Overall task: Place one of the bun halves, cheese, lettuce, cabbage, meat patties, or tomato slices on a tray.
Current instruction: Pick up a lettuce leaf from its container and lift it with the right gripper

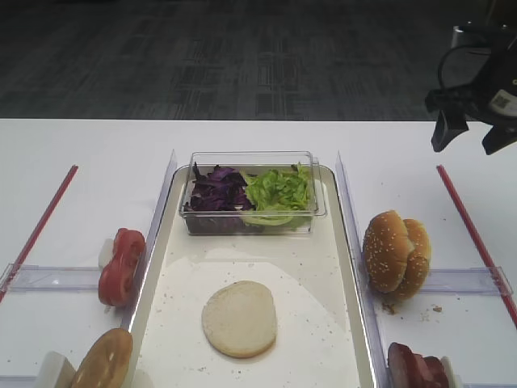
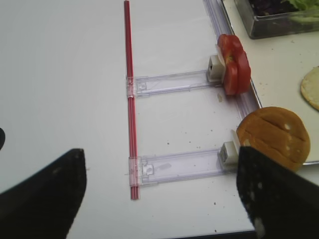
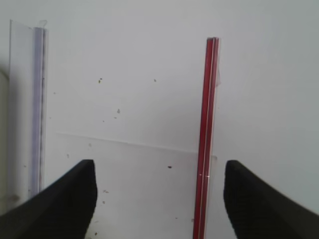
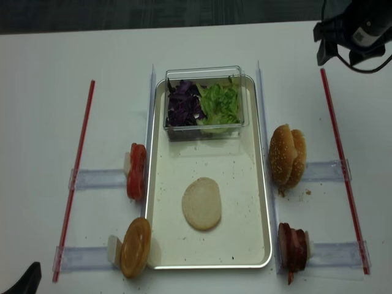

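Stretching across both high views is a white desk, its far edge meeting dark grey patterned carpet on the floor beyond. Crumbs speckle the desk around the holders. Two red strips run front to back near either side, with clear plastic rails reaching inward from them.

At the middle sits the tray, cream-white and crumb-dusted. On it lies a flat pale bun half, alone in the near part. A clear tub at the tray's far end holds purple cabbage on the left and green lettuce on the right.

Left of the tray, the tomato slices stand on edge against a holder, and a golden bun piece stands nearer the front. Right of the tray stand the sesame bun halves, with the meat patties nearer the front corner.

The right gripper hangs above the desk's far right, well apart from the food, its fingers spread wide and holding nothing. The left gripper hovers over the near left desk, its fingers likewise apart and empty.
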You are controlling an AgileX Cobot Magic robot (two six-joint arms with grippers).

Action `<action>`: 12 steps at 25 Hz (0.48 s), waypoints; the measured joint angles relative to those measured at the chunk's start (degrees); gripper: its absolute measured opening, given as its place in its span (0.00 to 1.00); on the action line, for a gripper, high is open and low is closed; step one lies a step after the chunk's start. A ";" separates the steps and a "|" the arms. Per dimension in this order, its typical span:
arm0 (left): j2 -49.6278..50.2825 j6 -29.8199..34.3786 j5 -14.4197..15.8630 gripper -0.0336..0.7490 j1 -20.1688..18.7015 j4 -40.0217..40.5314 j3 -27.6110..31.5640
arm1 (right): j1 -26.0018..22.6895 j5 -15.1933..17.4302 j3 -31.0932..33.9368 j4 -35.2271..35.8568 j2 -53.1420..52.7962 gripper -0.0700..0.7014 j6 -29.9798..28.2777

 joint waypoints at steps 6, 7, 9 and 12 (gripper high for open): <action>0.00 0.00 0.00 0.76 0.00 0.00 0.00 | 0.00 0.21 0.00 0.00 2.76 0.81 -0.35; 0.00 0.00 0.00 0.76 0.00 0.00 0.00 | 0.00 0.25 0.00 0.00 2.89 0.81 -0.48; 0.00 0.00 0.00 0.76 0.00 0.00 0.00 | 0.00 0.25 -0.09 0.00 2.89 0.81 -0.59; 0.00 0.00 0.00 0.76 0.00 0.00 0.00 | 0.00 0.25 -0.09 0.00 2.89 0.81 -0.70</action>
